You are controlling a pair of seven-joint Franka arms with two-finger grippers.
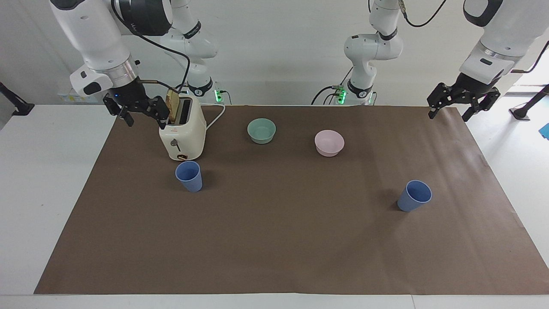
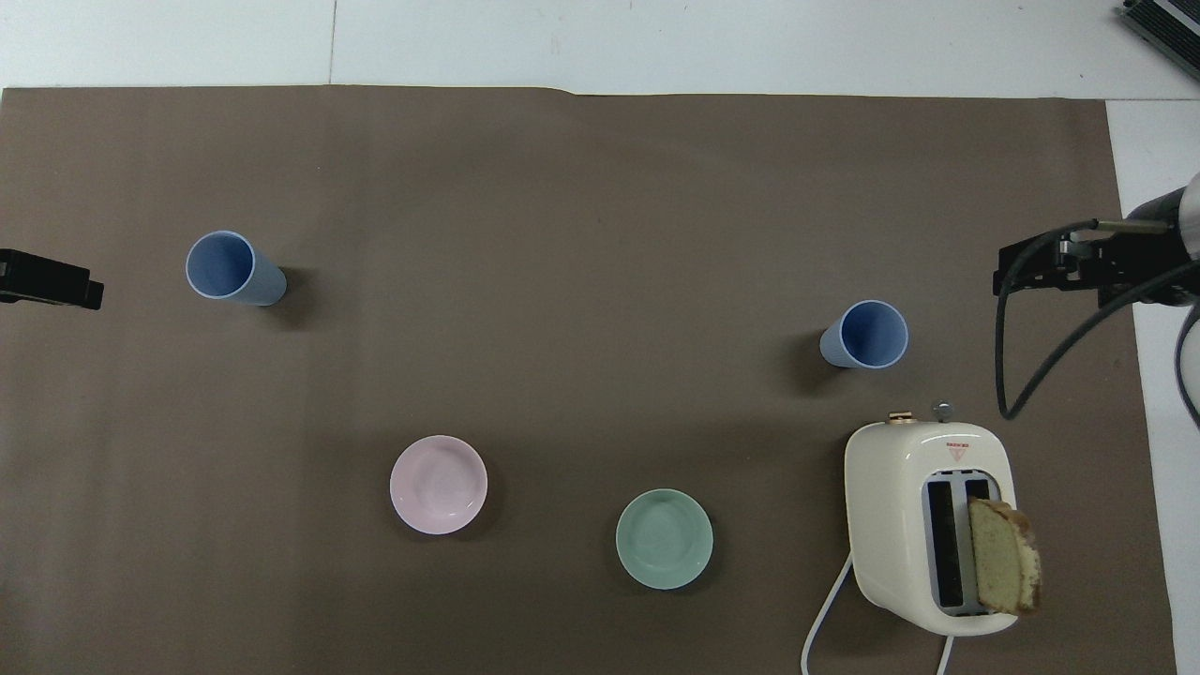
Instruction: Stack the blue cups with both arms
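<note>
Two blue cups stand upright and apart on the brown mat. One cup (image 1: 188, 176) (image 2: 862, 335) is toward the right arm's end, just farther from the robots than the toaster. The other cup (image 1: 414, 195) (image 2: 230, 269) is toward the left arm's end. My right gripper (image 1: 145, 119) (image 2: 1022, 267) hangs open and empty in the air beside the toaster, over the mat's edge. My left gripper (image 1: 450, 113) (image 2: 52, 279) hangs open and empty over the mat's edge at its own end. Neither gripper touches a cup.
A cream toaster (image 1: 182, 131) (image 2: 928, 525) with a slice of bread (image 2: 1003, 553) in one slot stands near the right gripper, its cable trailing toward the robots. A teal bowl (image 1: 261, 130) (image 2: 664, 538) and a pink bowl (image 1: 329, 142) (image 2: 438, 484) sit nearer the robots than the cups.
</note>
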